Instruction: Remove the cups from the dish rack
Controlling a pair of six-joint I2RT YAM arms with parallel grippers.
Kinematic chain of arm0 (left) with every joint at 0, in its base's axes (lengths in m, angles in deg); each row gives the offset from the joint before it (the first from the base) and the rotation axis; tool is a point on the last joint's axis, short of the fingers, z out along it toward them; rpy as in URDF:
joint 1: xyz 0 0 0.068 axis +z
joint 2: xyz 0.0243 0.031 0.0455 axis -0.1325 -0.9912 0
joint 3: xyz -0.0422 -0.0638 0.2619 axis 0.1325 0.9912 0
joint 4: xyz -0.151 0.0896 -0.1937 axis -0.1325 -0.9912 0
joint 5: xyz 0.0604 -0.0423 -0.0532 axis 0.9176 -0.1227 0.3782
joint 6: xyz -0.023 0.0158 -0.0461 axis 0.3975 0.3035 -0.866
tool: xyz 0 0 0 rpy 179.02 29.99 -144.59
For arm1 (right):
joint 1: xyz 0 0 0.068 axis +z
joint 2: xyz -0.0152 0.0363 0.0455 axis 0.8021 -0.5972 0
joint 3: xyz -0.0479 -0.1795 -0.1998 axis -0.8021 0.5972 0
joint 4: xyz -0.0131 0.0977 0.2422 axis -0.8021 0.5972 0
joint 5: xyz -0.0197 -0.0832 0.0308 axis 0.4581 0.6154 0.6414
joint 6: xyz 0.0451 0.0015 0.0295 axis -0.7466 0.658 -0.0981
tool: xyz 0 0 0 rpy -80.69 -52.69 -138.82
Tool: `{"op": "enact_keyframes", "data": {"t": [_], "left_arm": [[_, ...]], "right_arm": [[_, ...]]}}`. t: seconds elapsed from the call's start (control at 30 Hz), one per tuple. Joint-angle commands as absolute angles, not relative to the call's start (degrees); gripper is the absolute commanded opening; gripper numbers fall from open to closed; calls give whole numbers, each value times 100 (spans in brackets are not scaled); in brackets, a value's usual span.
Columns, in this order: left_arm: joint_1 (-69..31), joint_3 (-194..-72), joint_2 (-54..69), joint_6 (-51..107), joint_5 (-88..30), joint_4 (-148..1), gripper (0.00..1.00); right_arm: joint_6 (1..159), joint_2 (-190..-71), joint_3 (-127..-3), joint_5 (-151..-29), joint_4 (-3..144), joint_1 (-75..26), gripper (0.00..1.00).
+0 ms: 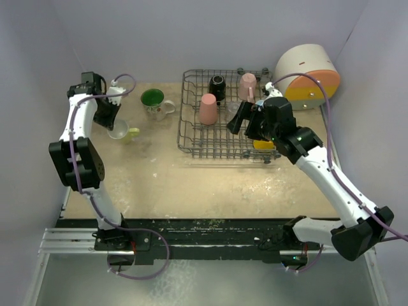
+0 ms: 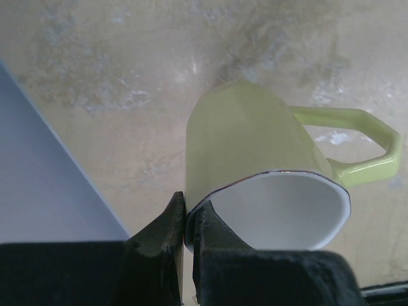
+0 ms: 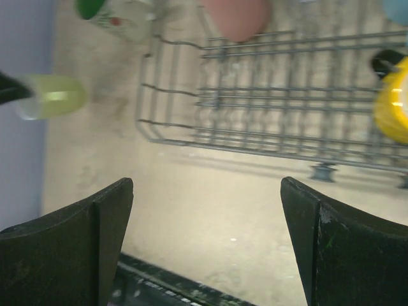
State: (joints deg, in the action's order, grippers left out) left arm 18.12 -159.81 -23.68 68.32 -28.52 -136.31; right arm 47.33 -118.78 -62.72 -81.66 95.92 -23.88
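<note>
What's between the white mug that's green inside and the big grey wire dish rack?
Nothing: only bare tan tabletop separates the green-inside white mug from the wire dish rack, seen in the top view.

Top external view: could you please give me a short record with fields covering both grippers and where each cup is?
left gripper: shut on the rim of the pale yellow-green mug, left of the dish rack
right gripper: open, empty, over the rack's right half
on table: green-inside white mug, upright, left of the rack
in rack: salmon tumbler, black mug, pink mug, yellow-orange mug
</note>
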Motion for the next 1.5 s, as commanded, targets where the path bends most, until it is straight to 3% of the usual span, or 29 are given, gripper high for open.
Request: {"op": "enact_keyframes", "data": {"t": [0.0,0.57,0.9,1.27,1.3,1.47], "left_arm": [[1761,-17008,-2975,6621,-2581,-13585,0],[1761,-20024,-5475,6361,-2473,-13910,1],[1754,-19542,-5091,6072,-2892,-12980,44],[1760,-19103,-4090,6284,-3293,-13051,75],[1751,-19055,-3959,6309,-3354,-13068,86],[1763,-18743,-3316,6374,-3496,-13138,89]], "right_arm": [[5438,-11968,-6161,-7032,10278,-2487,99],[5685,-12307,-5636,-6654,10102,-3239,100],[5581,-12906,-5416,-6398,9841,-3391,98],[6243,-14116,-6623,-5532,9875,-3391,96],[6357,-14203,-6742,-5439,9848,-3389,96],[6782,-14879,-7464,-5506,9907,-3391,92]]}}
